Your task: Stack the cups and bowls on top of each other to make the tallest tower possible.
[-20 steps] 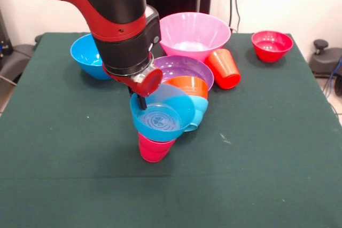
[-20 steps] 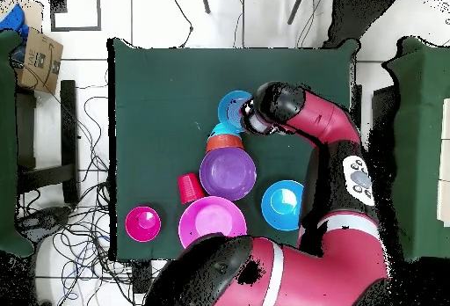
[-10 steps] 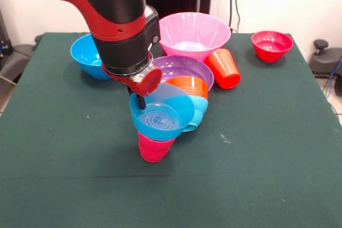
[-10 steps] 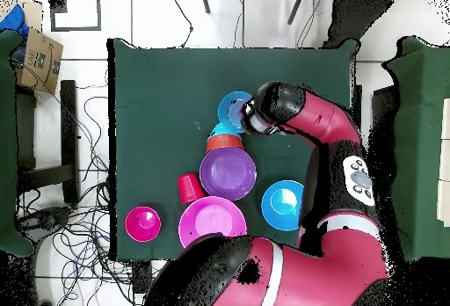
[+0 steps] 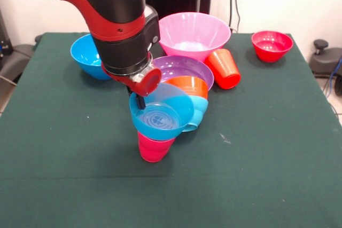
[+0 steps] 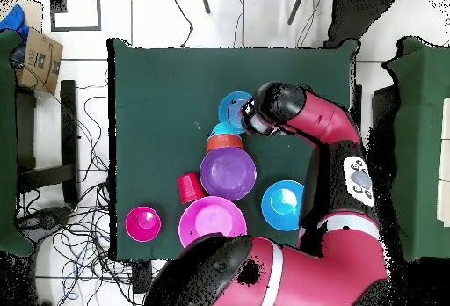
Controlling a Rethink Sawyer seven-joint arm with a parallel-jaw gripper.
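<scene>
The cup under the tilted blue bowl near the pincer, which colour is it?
Pinkish-red. The cup shows best in the front view, beneath the blue bowl.

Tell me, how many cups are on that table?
2. A pinkish-red cup stands near the front under the tilted small blue bowl; an orange-red cup lies on its side beside the large pink bowl. Others could be hidden.

- The small blue bowl (image 5: 160, 116) sits tilted on top of the pinkish-red cup (image 5: 155, 148), its opening facing the camera.
- The orange bowl (image 5: 188, 85) is nested in the light-blue bowl (image 5: 199, 106), just behind.
- The purple bowl (image 5: 184, 68), pink bowl (image 5: 194, 34) and lying orange-red cup (image 5: 224, 68) are close together.
- The deep blue bowl (image 5: 86, 54) and red bowl (image 5: 271, 45) stand apart.
</scene>
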